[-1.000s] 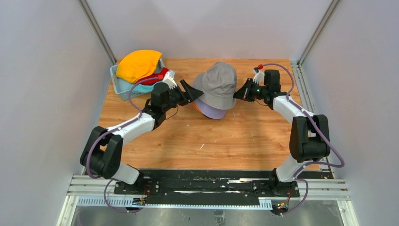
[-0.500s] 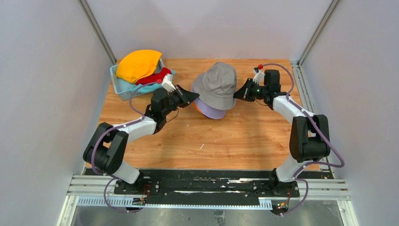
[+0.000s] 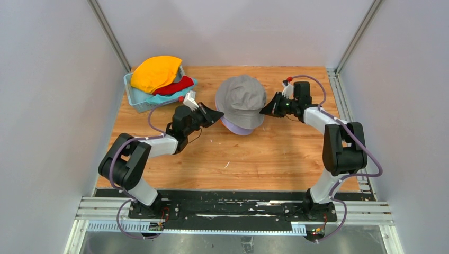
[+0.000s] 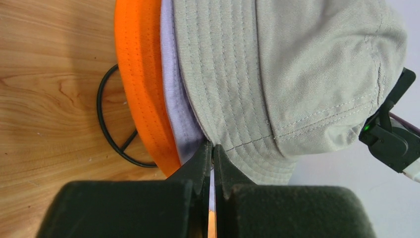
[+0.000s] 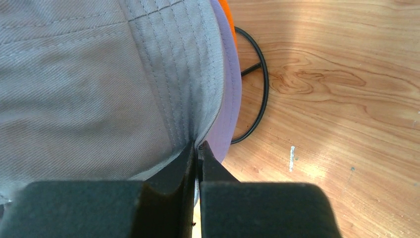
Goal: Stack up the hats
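A grey hat [image 3: 241, 98] sits on top of a lavender hat [image 3: 238, 128] in the middle of the table. In the left wrist view the grey hat [image 4: 297, 74] lies over the lavender hat [image 4: 173, 99] and an orange hat [image 4: 141, 84], all on a black wire stand [image 4: 106, 124]. My left gripper [image 3: 219, 112] [image 4: 213, 145] is shut on the left edge of the grey brim. Opposite it, my right gripper [image 3: 262, 111] [image 5: 197, 145] is shut on the right edge of that brim [image 5: 168, 74], with the lavender brim [image 5: 228, 109] just below.
A light blue basket [image 3: 136, 99] stands at the back left, holding a yellow hat [image 3: 156, 71], a red hat [image 3: 174, 86] and a teal hat [image 3: 165, 98]. Grey walls close in both sides and the back. Bare wood lies in front of the stack.
My left gripper has shut on the grey brim. Both grippers have come down, and the grey hat now sits lower over the lavender one, hiding more of the orange from above.
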{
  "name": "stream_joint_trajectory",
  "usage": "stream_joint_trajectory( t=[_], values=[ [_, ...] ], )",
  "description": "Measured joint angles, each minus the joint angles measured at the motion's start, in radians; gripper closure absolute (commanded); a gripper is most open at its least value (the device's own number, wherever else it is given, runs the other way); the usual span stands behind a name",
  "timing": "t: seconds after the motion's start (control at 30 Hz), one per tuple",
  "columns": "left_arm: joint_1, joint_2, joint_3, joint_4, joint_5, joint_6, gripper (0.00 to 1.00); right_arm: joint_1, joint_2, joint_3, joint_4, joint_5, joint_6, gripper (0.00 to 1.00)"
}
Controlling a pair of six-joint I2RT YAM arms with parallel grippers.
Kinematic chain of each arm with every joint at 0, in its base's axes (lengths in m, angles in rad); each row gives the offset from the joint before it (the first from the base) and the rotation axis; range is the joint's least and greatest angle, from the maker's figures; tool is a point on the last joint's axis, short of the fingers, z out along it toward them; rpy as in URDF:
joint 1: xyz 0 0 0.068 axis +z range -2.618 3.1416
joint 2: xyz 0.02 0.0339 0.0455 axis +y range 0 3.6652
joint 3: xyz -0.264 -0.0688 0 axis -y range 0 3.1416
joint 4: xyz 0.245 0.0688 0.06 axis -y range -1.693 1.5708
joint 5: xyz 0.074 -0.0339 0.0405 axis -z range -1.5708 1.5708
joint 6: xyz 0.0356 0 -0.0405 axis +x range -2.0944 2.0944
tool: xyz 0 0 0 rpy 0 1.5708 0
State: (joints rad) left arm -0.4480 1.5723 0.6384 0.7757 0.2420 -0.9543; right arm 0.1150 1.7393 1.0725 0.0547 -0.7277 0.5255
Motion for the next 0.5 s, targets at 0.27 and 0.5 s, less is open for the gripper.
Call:
stream_joint_trajectory(
  t=[0.27, 0.5],
  values=[
    [0.000, 0.036, -0.005, 0.030, -0.007, 0.000, 1.00, 0.003, -0.002, 0.013, -0.004, 0.033, -0.024, 0.99],
    [0.019, 0.073, 0.008, 0.010, -0.011, -0.003, 1.00, 0.009, -0.032, 0.014, -0.010, 0.067, -0.051, 1.00]
  ],
)
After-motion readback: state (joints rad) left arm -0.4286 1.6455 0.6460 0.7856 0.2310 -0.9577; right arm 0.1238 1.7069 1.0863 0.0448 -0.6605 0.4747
